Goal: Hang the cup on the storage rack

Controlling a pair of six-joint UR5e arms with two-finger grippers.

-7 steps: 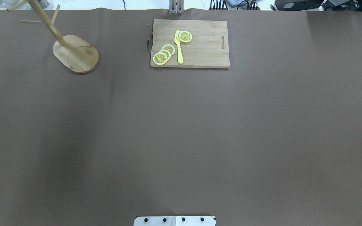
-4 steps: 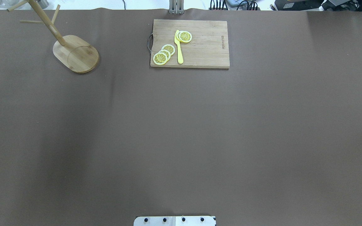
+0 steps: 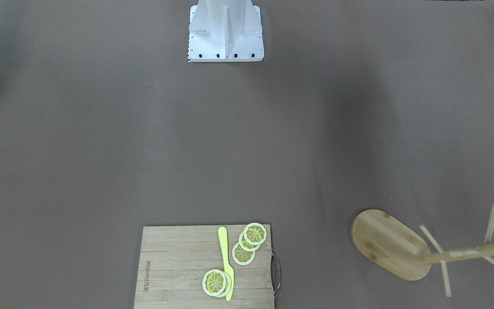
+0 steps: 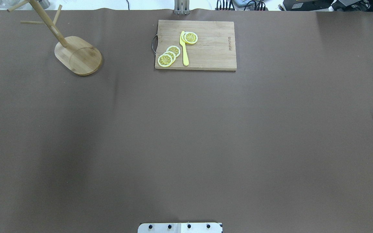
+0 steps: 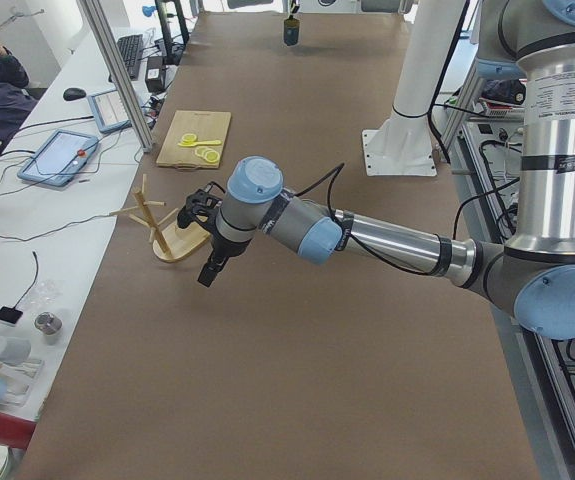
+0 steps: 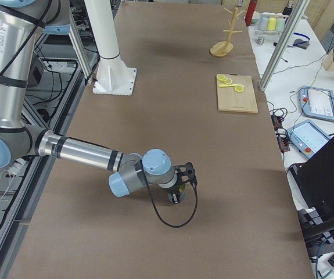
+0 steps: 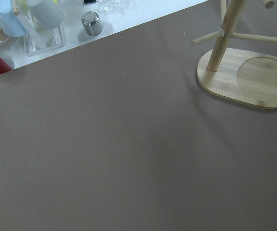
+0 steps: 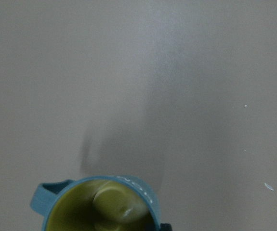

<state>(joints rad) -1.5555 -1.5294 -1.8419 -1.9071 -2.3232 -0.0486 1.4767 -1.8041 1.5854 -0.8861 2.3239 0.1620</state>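
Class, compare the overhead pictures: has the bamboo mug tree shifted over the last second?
No. The mug tree stands where it did, its oval base at the same gap left of the cutting board.

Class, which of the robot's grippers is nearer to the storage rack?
Left. The left gripper hovers near the storage rack, at its end of the table; the right gripper, holding the cup, is at the opposite end.

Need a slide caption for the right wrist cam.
Blue mug with yellow-green interior, handle at left, seen from above over brown table.
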